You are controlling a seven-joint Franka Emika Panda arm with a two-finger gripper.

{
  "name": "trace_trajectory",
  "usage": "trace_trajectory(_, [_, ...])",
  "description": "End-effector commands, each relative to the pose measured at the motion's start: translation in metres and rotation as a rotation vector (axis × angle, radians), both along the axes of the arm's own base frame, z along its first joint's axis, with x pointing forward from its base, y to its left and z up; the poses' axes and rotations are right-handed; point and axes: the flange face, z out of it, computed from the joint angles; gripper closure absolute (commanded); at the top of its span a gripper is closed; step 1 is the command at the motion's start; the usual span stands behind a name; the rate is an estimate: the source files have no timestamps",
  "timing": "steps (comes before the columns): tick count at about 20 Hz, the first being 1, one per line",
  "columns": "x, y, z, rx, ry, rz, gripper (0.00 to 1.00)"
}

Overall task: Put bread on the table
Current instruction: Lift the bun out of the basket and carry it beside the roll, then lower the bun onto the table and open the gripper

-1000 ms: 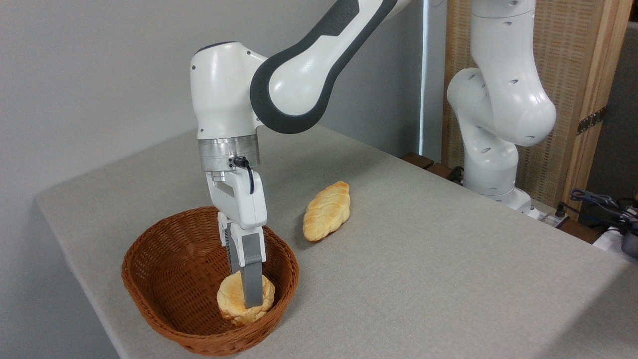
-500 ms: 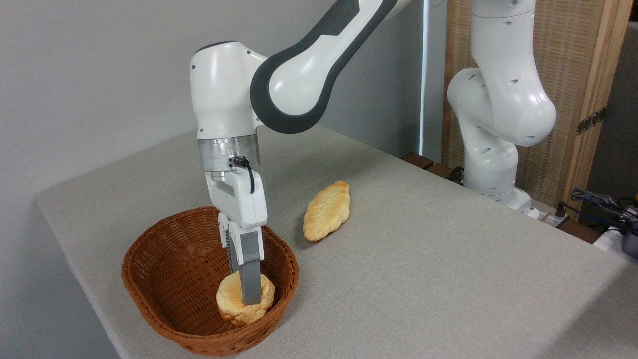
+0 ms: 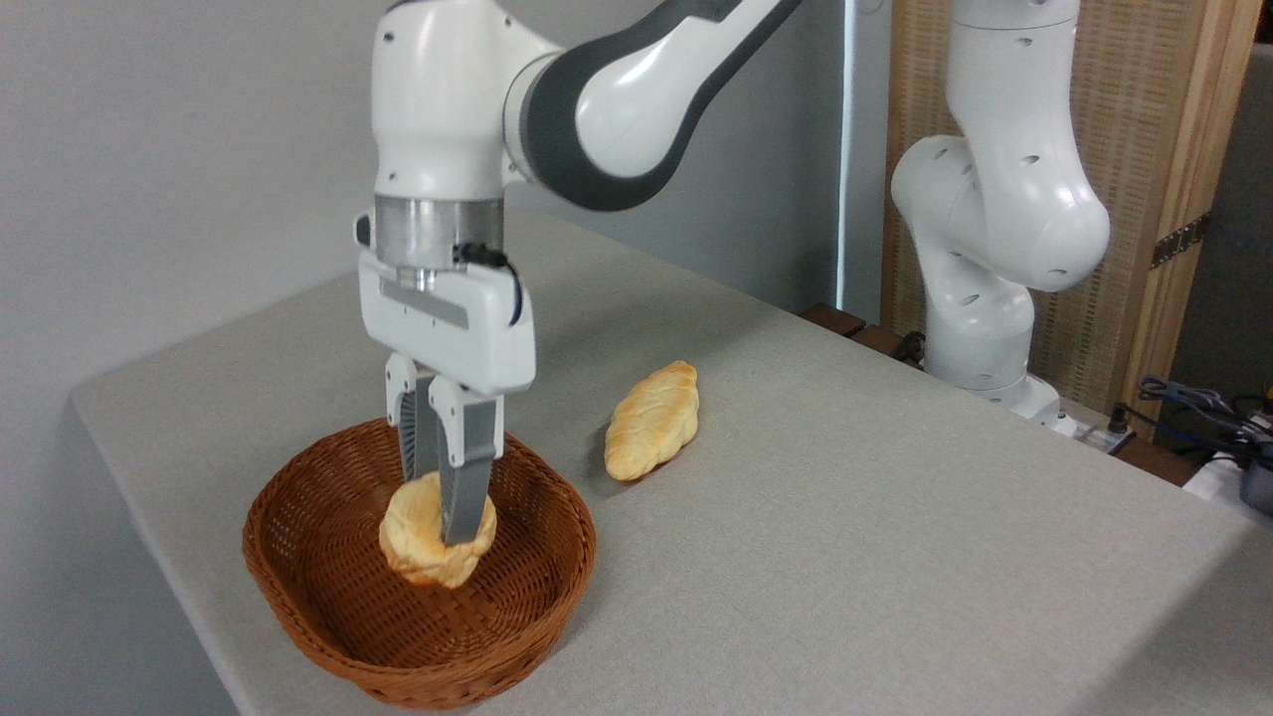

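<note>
Gripper (image 3: 440, 522) points down at a tilt, fingers closed onto the bread (image 3: 430, 532), one finger each side of the bun. Bread hangs beneath the wrist, inside the basket's (image 3: 298, 557) rim outline; whether it clears the basket floor can't be told for sure, though it looks lifted.

Key relation: bare table (image 3: 845, 517) lies to the right of the basket, toward the table's near-right area. Judged next move: raise above rim, then carry rightward and lower.

Bread: round, lumpy, golden crust w/ paler side; no real long axis, so grip direction matters little. Prob. soft, may deform.

Basket: brown woven wicker, oval, near the table's front-left corner.

Loaf (image 3: 652, 420): pale-yellow, elongated, braided, on table right of basket, long axis running toward the far edge. Avoid it on set-down.
</note>
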Motion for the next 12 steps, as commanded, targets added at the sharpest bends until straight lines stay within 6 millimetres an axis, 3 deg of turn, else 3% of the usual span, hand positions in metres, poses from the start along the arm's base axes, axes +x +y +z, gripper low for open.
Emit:
trace_trajectory(1, [-0.028,0.015,0.034,-0.082,0.050,0.081,0.56])
trace_trajectory(5, [-0.066,0.021,0.048,-0.120,0.218,0.125,0.47])
trace_trajectory(7, [-0.087,0.020,0.041,-0.102,0.323,0.126,0.45])
trace_trajectory(9, [-0.104,0.013,0.025,-0.097,0.389,0.105,0.37])
trace_trajectory(11, [-0.120,0.005,0.007,-0.086,0.432,0.064,0.00])
trace_trajectory(12, [-0.127,0.005,-0.001,-0.083,0.450,0.061,0.00])
